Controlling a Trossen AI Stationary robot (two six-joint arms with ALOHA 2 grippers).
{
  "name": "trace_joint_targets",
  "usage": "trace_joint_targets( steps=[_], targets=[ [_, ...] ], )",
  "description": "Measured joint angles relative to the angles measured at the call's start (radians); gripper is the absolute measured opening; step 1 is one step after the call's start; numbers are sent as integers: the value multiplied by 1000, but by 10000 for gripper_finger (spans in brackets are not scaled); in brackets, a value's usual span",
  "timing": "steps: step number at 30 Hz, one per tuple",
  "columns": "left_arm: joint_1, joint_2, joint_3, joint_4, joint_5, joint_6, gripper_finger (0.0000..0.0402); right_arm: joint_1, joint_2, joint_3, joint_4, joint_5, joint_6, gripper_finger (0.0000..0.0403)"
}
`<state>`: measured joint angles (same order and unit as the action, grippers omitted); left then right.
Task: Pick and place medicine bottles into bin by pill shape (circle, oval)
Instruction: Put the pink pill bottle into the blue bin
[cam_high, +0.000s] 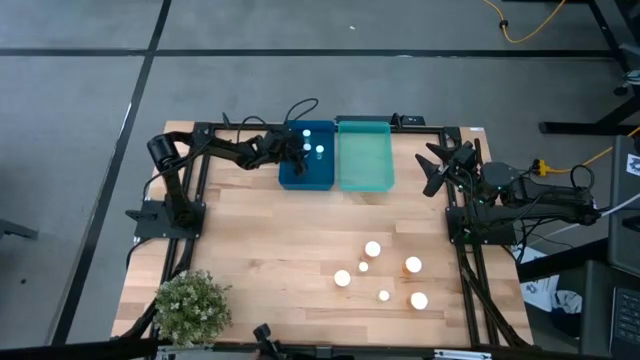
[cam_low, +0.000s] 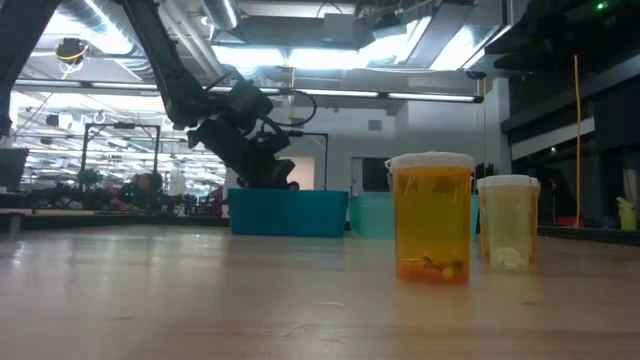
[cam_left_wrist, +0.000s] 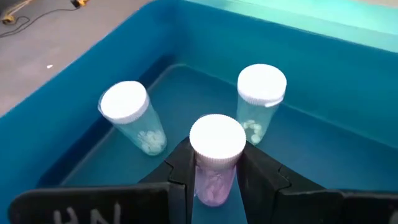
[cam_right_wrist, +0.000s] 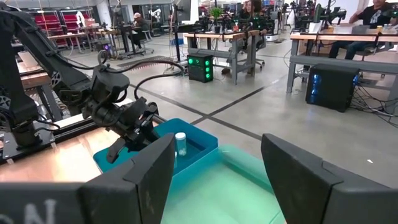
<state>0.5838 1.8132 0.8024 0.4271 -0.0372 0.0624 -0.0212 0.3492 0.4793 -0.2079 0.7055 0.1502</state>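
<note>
My left gripper (cam_high: 300, 150) is down in the blue bin (cam_high: 290, 175), shut on a slim clear medicine bottle with a white cap (cam_left_wrist: 216, 138). Two more clear white-capped bottles (cam_left_wrist: 127, 106) (cam_left_wrist: 261, 87) stand on the blue bin's floor. Several white-capped bottles stand on the table's near right part (cam_high: 372, 248) (cam_high: 412, 264) (cam_high: 342, 278). In the low view an amber one (cam_low: 433, 215) and a paler one (cam_low: 508, 220) stand close by. My right gripper (cam_high: 437, 168) is open and empty beside the teal bin (cam_high: 365, 155). My left gripper pinches the bottle's clear body (cam_left_wrist: 211, 180) between its two fingers (cam_left_wrist: 180, 168), just under the cap. The fingers slant down into the blue bin from the table's left side. The bottle stands roughly upright. The fingers hide whether its base touches the bin floor.
The blue and teal bins stand side by side at the table's far edge. A small potted plant (cam_high: 190, 305) sits at the near left corner. Bare wood (cam_high: 270, 240) lies between the bins and the loose bottles. People and workbenches show in the room beyond.
</note>
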Motion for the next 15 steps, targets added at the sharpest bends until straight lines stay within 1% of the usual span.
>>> trace_joint_targets(
  steps=[3, 5, 15],
  targets=[
    [1, 0, 0, 0, 1, 0, 80, 0, 0, 0, -1, 0, 1, 240],
    [3, 0, 0, 0, 1, 0, 89, 0, 0, 0, -1, 0, 1, 240],
    [3, 0, 0, 0, 1, -2, 167, 0, 0, 0, -5, 0, 1, 240]
  ],
)
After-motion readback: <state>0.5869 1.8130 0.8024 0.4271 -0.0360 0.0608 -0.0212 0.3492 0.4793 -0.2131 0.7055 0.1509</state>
